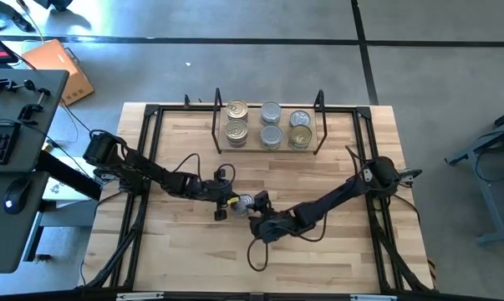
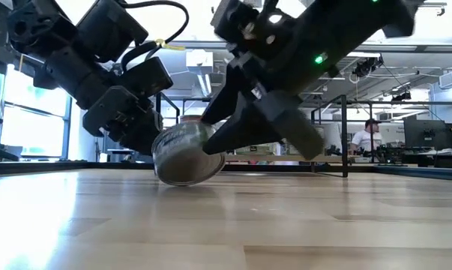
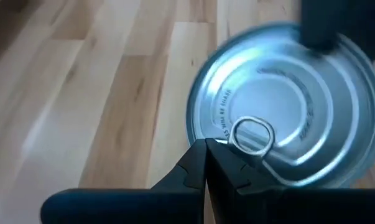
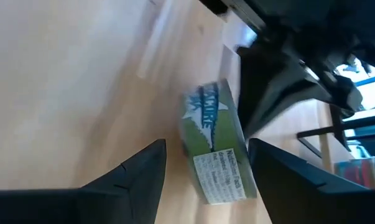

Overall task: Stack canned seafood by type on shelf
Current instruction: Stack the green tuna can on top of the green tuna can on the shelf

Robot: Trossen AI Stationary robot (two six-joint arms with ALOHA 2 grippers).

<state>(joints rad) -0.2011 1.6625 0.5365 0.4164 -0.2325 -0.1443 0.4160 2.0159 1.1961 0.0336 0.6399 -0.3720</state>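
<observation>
A single can (image 1: 244, 202) sits at mid-table, well apart from the shelf (image 1: 268, 149) at the far edge, where six cans (image 1: 269, 125) already stand in two rows of three. In the low view the can (image 2: 184, 154) is tilted, one edge of its base on the wood (image 2: 285, 225) and the other lifted, so its short axis leans instead of standing upright. Its silver pull-tab lid (image 3: 280, 106) faces the left arm; its green and blue label (image 4: 215, 149) faces the right arm.

The can lies between the two grippers. The left gripper (image 1: 222, 206) is just beside it on the left-arm side, fingers pressed together, with the joined tips (image 3: 206, 163) at the lid's rim near the pull ring; whether they actually touch the metal cannot be told. The right gripper (image 1: 258, 205) is just beside the can on the other side, fingers spread, and its wrist view shows the can ahead of the gap between them (image 4: 206, 165), nearer one finger (image 4: 280, 171).

Judged from this layout, the right gripper is the better placed for a grasp: its gap lines up roughly with the can's side wall, though the tilt may need correcting first. The shelf lies farther away, beyond both grippers.
</observation>
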